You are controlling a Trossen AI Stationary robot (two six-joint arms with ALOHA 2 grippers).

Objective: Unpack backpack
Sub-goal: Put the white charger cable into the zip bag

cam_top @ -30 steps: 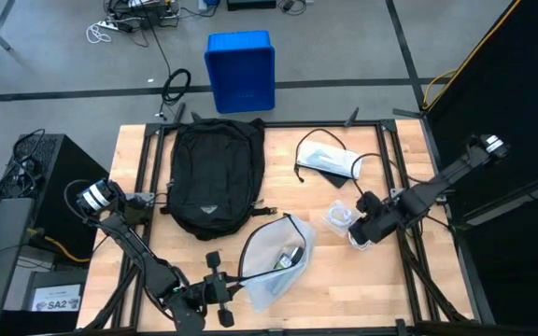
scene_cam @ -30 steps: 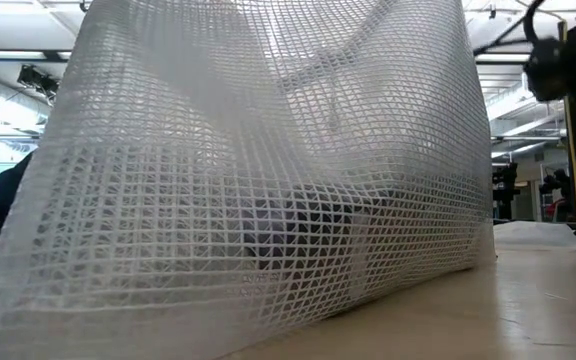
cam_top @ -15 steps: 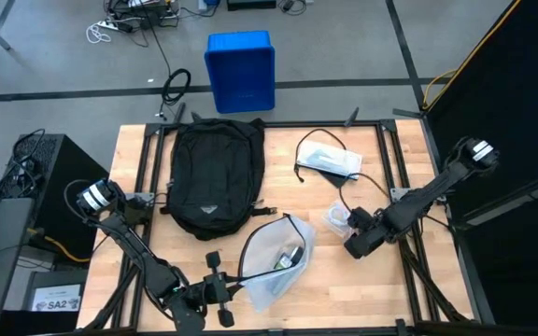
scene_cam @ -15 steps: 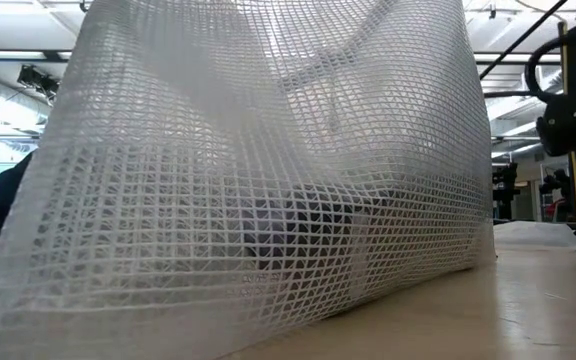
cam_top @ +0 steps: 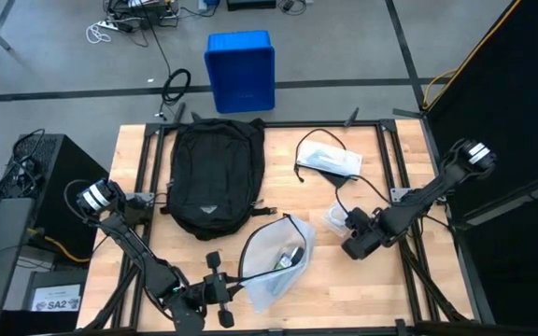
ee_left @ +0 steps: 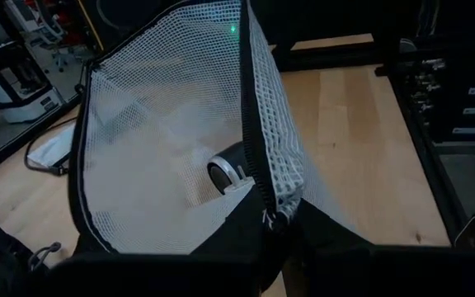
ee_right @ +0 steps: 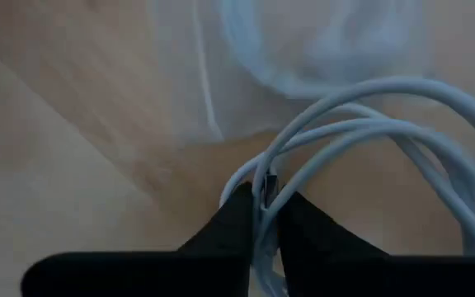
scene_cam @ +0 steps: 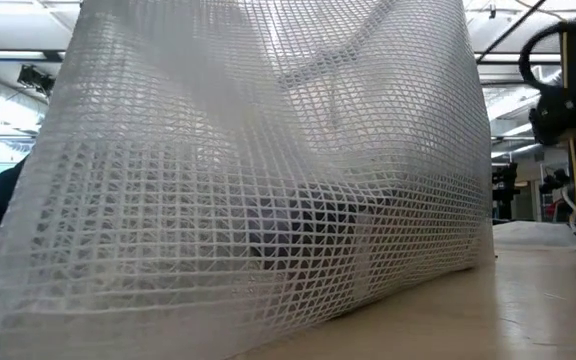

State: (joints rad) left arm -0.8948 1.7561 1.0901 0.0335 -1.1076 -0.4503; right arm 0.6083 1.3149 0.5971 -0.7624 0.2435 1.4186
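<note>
Backpack [cam_top: 211, 177] flat on table's far left, closed. Right gripper [ee_right: 263, 216] clamped on white cable [ee_right: 369, 132] beside clear bag [cam_top: 339, 217]. Left gripper [ee_left: 266, 239] pinching mesh pouch [ee_left: 163, 157] edge. Advise: lift cable slowly, keep loops untangled.

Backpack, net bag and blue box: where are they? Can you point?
backpack [cam_top: 213, 177], high view, middle of its black front face.
net bag [cam_top: 278, 261], high view, middle of the white mesh.
blue box [cam_top: 241, 70], high view, its top, on the floor.
</note>
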